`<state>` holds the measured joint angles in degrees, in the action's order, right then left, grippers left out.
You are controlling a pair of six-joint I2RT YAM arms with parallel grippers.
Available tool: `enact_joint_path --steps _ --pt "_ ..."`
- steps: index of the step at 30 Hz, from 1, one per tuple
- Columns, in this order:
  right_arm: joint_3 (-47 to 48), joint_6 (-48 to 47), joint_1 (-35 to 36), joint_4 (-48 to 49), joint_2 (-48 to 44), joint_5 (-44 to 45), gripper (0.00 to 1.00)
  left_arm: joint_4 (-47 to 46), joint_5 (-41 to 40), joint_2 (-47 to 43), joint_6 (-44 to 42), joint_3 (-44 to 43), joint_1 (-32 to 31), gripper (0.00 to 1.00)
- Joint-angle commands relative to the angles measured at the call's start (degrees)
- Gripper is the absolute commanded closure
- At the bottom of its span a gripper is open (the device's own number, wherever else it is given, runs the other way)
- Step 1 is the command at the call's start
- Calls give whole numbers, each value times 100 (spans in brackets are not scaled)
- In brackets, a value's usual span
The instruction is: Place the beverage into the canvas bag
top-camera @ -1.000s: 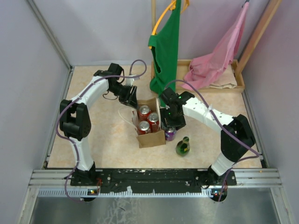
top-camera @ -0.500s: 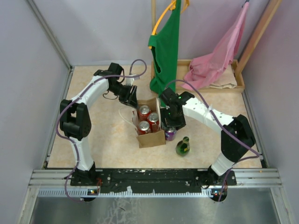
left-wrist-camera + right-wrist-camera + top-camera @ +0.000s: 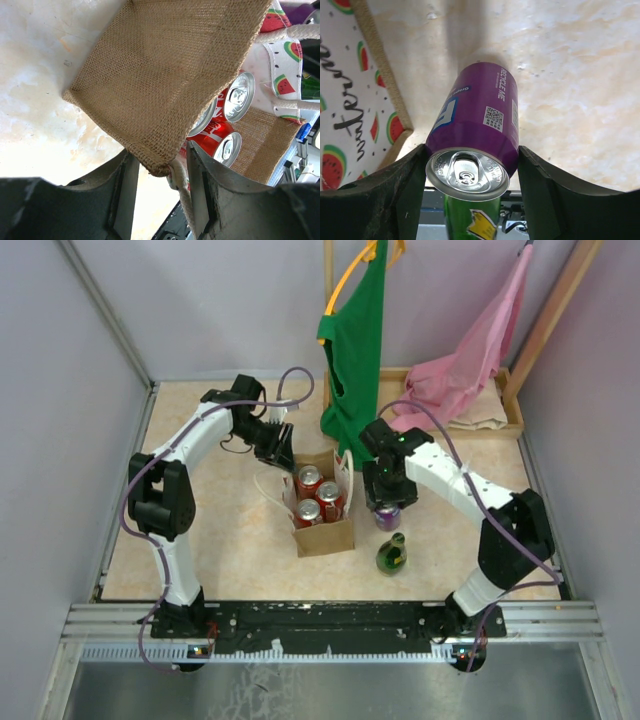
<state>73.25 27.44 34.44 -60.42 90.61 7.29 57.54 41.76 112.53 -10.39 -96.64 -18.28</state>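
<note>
Beside the canvas bag (image 3: pixel 325 537), right hand (image 3: pixel 470 170) clamps purple can (image 3: pixel 475 120), half-hidden overhead; left hand (image 3: pixel 160 185) pinches bag rim.

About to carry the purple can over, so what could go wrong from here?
Red cans already fill much of the canvas bag; the purple can may land on their tops and tip. The green bottle stands close to the right gripper; a swing could knock it over.
</note>
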Motion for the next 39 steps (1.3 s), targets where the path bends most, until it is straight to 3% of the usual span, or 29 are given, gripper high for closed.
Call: enact_joint_path --steps 1,5,13,21,29,39 --pt "542 -245 -373 -163 -558 399 100 25 52 67 -80 -173 -44 52" --pt "868 -449 -736 -192 -669 408 100 38 28 65 -84 -162 -53 52" --pt "2787 -771 -1018 -149 -573 233 100 47 -10 67 -90 -180 -61 52" --pt "4283 -812 -1006 309 -242 -1045 100 56 -19 83 -87 -193 -70 52" --pt "4475 -666 -361 806 35 -1864 100 56 -24 93 -77 -190 -70 52" --pt "3957 -656 530 742 91 -1992 100 55 -25 107 -62 -190 -70 52"
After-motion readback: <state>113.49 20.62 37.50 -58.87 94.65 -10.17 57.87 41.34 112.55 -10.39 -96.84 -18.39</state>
